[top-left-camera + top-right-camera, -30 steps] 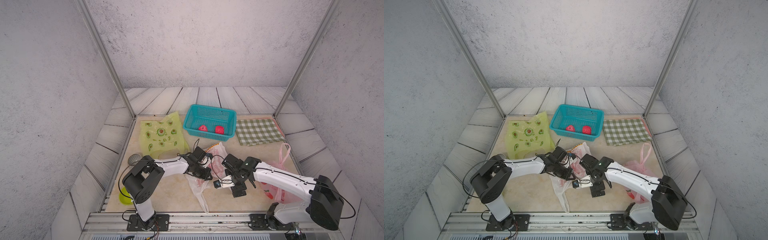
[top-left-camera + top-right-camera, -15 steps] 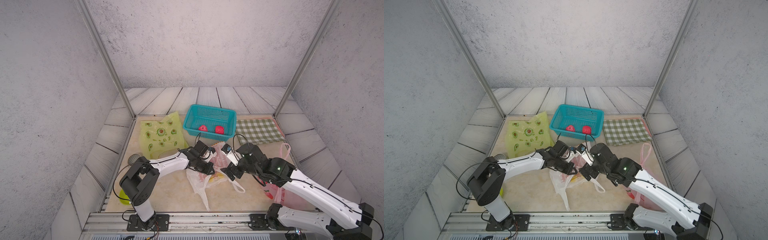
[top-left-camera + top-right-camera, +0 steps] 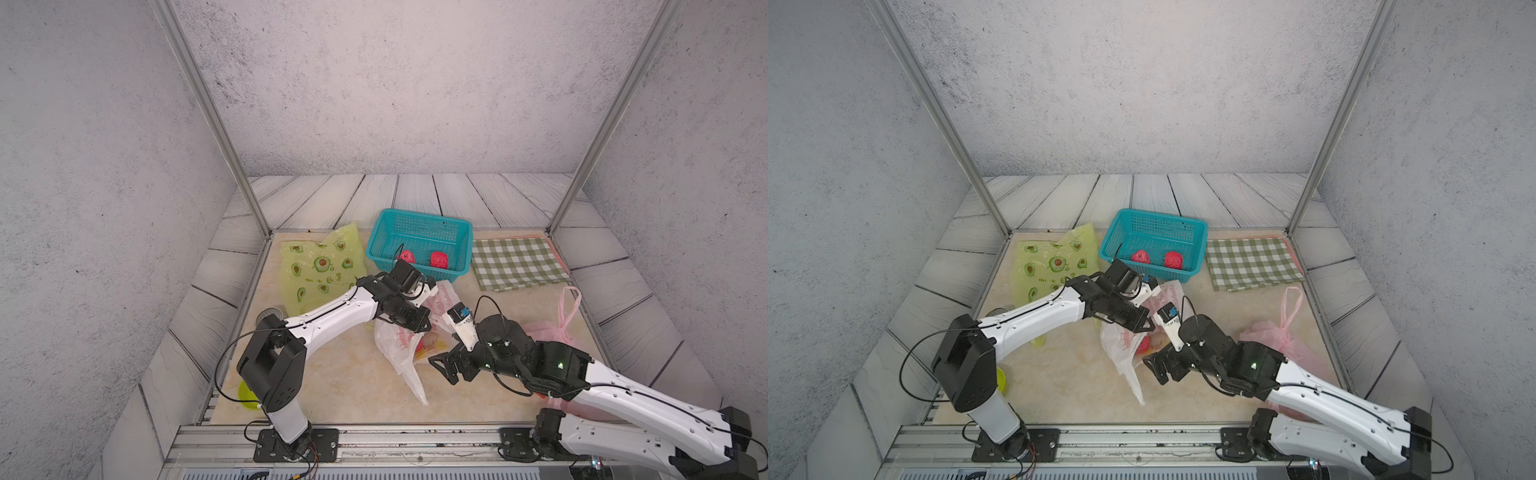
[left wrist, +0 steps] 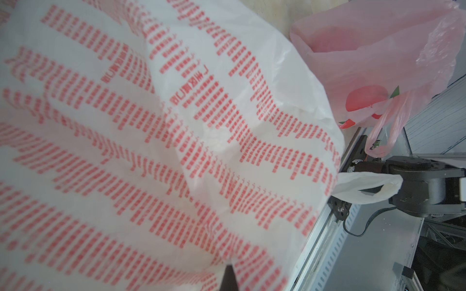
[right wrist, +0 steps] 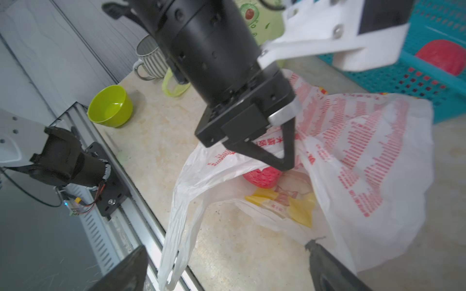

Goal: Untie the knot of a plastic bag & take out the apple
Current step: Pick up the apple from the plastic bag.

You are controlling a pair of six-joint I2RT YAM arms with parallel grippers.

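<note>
My left hand [image 5: 286, 163] is pinched fully together on the upper rim of the white plastic bag with red print [image 5: 365, 156]. It holds that edge up, so the mouth gapes toward my right wrist camera. The bag lies near the middle of the beige bench [image 3: 332, 374], with one loose handle loop trailing toward the front rail. Inside the opening, just beneath my left fingertips, sits the red apple [image 5: 264, 176].

My right hand [image 3: 444, 369] is spread wide and holds nothing. It hovers well above the bench in front of the bag's mouth, clear of the apple.

In both top views the teal plastic basket [image 3: 419, 224] with two red fruits [image 3: 439, 259] stands behind the bag. A pink plastic bag [image 3: 552, 332] lies beside my right arm.
</note>
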